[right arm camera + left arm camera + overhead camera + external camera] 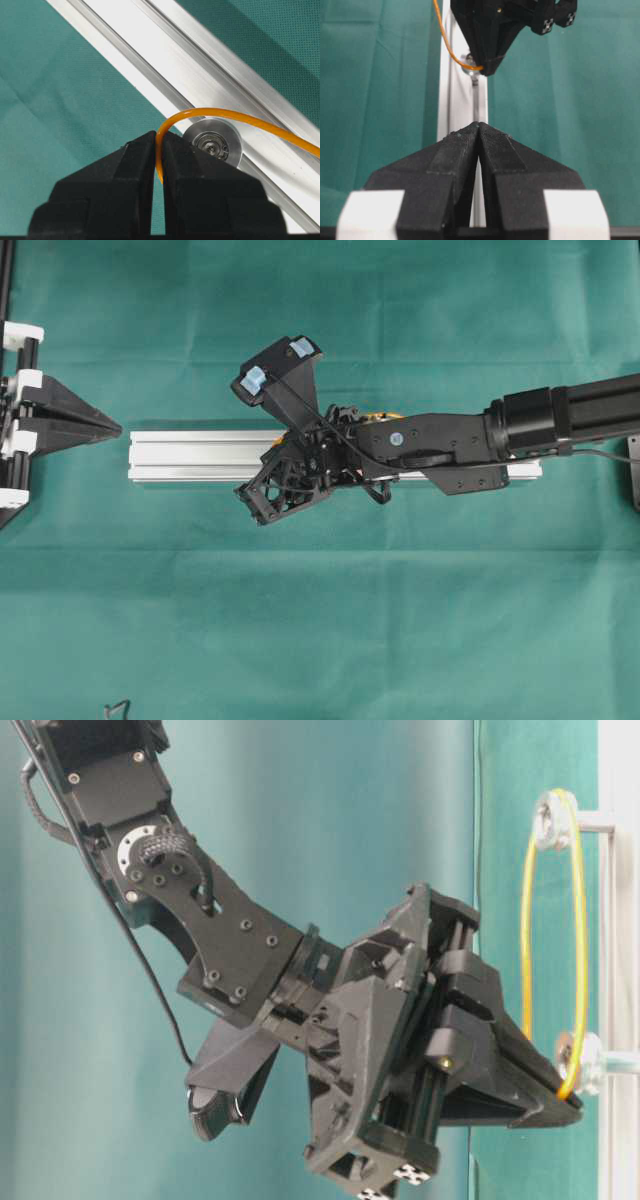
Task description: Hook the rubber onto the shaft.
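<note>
The rubber [215, 112], a thin orange band, runs over the top of a silver shaft end [212, 145] on the aluminium rail [200, 65]. My right gripper [159, 137] is shut on the band just left of that shaft. From table level the rubber [525, 920] stands as a tall loop from an upper shaft [553, 820] down to a lower shaft [585, 1065]. There the right gripper [565, 1110] pinches it. My left gripper [479, 126] is shut on nothing and points along the rail [457, 100], well short of the shaft. Overhead it [115, 427] lies off the rail's left end.
The rail [200, 455] lies across the middle of a green cloth, and the right arm [450, 440] reaches over it from the right. A small dark object [118, 708] sits at the front left edge. A black bracket [634, 472] is at the right edge.
</note>
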Controlling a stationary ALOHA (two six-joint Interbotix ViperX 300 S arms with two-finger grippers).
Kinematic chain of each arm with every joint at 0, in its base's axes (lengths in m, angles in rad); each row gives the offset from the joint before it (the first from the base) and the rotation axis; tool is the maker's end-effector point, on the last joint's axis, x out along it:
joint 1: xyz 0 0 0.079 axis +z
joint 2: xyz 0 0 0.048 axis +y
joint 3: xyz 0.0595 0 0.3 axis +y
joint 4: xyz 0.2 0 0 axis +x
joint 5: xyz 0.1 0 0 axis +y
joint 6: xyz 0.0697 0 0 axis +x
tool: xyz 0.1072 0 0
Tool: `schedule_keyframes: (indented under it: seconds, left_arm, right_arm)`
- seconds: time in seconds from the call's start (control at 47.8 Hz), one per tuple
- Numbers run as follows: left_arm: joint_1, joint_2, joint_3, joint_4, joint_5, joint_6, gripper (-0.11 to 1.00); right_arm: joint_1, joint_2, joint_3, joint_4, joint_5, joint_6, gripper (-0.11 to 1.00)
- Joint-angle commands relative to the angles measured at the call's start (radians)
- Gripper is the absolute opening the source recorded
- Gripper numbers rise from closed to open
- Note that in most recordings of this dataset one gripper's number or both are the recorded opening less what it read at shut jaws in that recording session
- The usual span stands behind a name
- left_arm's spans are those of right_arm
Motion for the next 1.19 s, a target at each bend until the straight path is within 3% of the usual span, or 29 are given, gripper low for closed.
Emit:
schedule_keyframes:
  seconds: [0.0, 1.172]
  left_arm:
    - [-0.002, 0.008, -0.031, 0.003, -0.005, 0.002, 0.0]
    - [-0.002, 0.008, -0.031, 0.003, -0.005, -0.002, 0.0]
  right_arm:
    - [-0.006, -0.017, -0.029, -0.005, -0.012, 0.0, 0.07]
    - [0.003, 0.017, -0.015, 0.018, -0.041, 0.008, 0.07]
